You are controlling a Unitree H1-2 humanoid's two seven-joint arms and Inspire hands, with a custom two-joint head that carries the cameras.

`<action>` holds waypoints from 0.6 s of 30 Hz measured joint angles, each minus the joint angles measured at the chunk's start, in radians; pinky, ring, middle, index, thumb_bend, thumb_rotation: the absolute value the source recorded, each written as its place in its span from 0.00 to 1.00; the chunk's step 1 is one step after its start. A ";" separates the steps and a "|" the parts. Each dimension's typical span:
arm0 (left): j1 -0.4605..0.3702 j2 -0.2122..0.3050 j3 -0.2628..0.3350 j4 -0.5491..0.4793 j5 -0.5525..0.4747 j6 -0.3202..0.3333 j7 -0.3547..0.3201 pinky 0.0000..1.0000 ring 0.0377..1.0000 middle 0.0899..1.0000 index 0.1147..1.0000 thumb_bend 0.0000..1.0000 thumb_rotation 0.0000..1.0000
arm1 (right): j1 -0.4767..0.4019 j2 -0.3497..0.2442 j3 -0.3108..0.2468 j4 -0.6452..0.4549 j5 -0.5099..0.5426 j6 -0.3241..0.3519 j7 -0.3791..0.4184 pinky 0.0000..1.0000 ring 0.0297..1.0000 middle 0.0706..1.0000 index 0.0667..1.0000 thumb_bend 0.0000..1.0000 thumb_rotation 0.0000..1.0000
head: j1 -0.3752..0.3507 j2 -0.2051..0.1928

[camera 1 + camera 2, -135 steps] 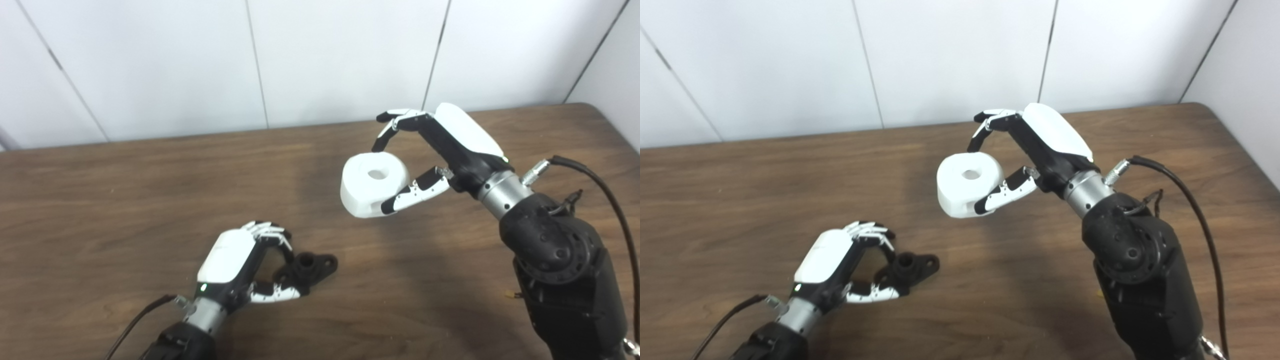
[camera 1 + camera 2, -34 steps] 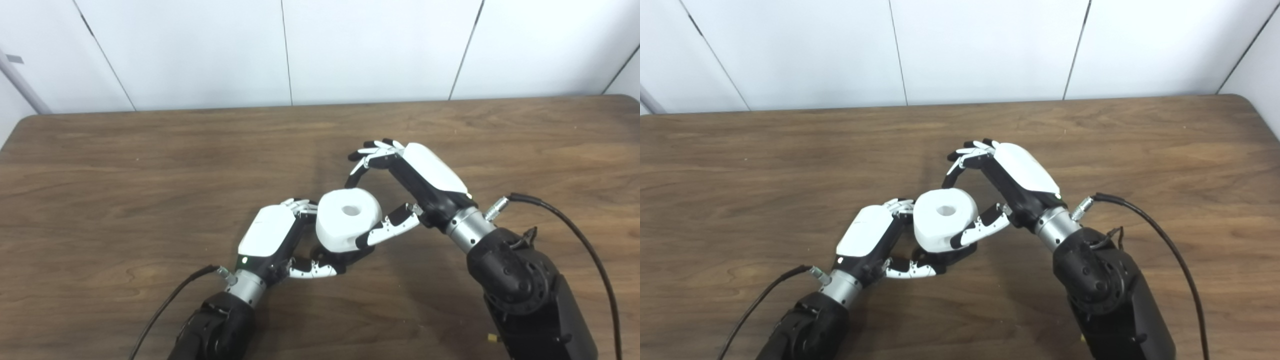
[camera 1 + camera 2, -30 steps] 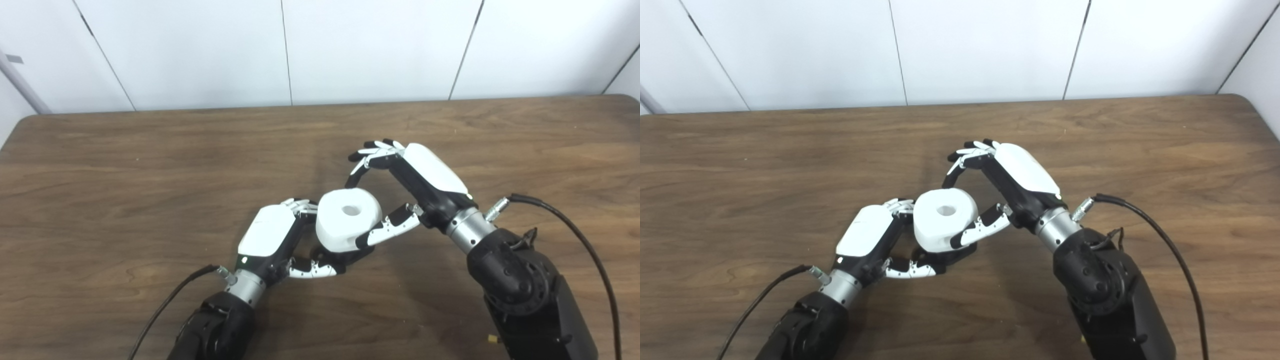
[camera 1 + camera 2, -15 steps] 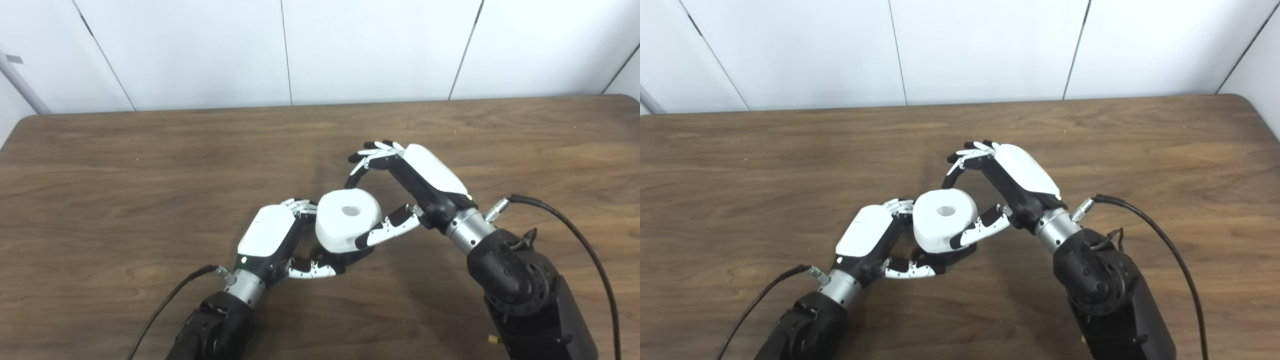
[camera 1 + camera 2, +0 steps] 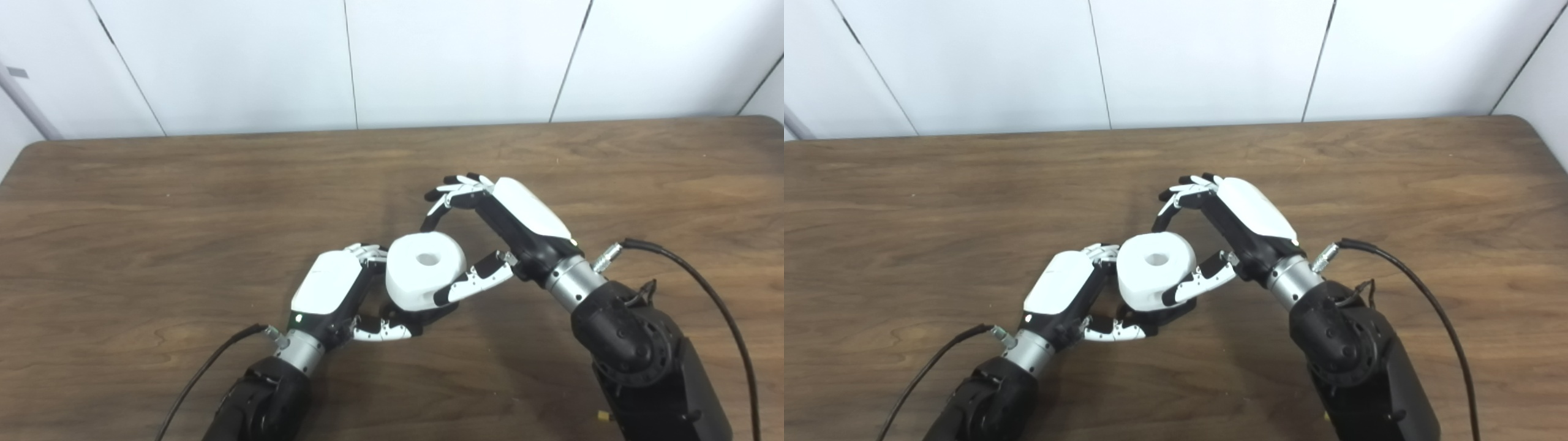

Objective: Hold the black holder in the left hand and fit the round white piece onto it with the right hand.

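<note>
Sitting at centre frame, just below the middle: the white piece (image 5: 422,271), a thick round puck with a hole in its top face. Being pinched by the right hand (image 5: 490,236), thumb (image 5: 468,285) lying along the near side wall, fingers (image 5: 438,208) curling down to the far rim; plainly closed on it. Resting over the black holder (image 5: 438,313), most of which is hidden beneath, only a dark lip peeking out at the lower edge. Whether already seated on it or merely hovering, not possible to tell.

Lying to the lower left of the puck: the left hand (image 5: 334,294), wrapped around the holder with thumb (image 5: 383,331) reaching underneath; closed on it as far as can be seen, though the contact itself is hidden.

Looking stiff and light, likely smooth moulded plastic, so probably slippery at the curved wall and prone to twisting in a two-sided pinch. Judging the side wall, across the widest part, as the best place for gripping, keeping the top hole clear. Holder seeming small and rigid; gripping low at its base flange looks wisest, leaving its post free.

All held over the brown table (image 5: 153,202).
</note>
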 measured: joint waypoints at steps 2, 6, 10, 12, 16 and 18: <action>-0.001 0.000 0.000 0.002 0.000 -0.003 0.001 0.86 0.81 0.72 0.42 0.52 0.05 | -0.002 -0.001 0.003 0.000 -0.003 0.000 0.000 1.00 0.93 0.80 0.45 0.53 0.14 | 0.000 -0.002; -0.001 0.000 0.000 0.003 0.000 -0.004 0.002 0.87 0.81 0.72 0.42 0.52 0.05 | -0.013 -0.016 0.011 0.000 -0.008 0.004 0.002 1.00 0.94 0.81 0.45 0.53 0.15 | 0.000 -0.002; -0.001 0.000 0.001 0.003 0.000 -0.005 0.002 0.87 0.81 0.72 0.42 0.52 0.05 | -0.023 -0.024 0.017 0.000 -0.008 0.010 0.011 1.00 0.94 0.82 0.45 0.52 0.15 | -0.002 -0.003; -0.001 0.000 0.001 0.003 -0.001 -0.005 0.002 0.87 0.81 0.72 0.42 0.52 0.05 | -0.024 -0.025 0.018 0.000 -0.008 0.011 0.012 1.00 0.94 0.82 0.45 0.52 0.15 | -0.003 -0.005; -0.001 0.000 0.001 0.003 -0.001 -0.006 0.002 0.86 0.81 0.72 0.42 0.52 0.05 | -0.024 -0.027 0.019 -0.002 -0.008 0.015 0.020 1.00 0.94 0.83 0.54 0.94 0.22 | -0.005 -0.005; -0.002 0.000 0.001 0.003 0.000 -0.006 0.002 0.86 0.81 0.72 0.42 0.52 0.05 | -0.021 -0.037 0.026 0.005 -0.018 0.024 0.044 1.00 0.94 0.83 0.56 0.99 0.23 | -0.005 -0.005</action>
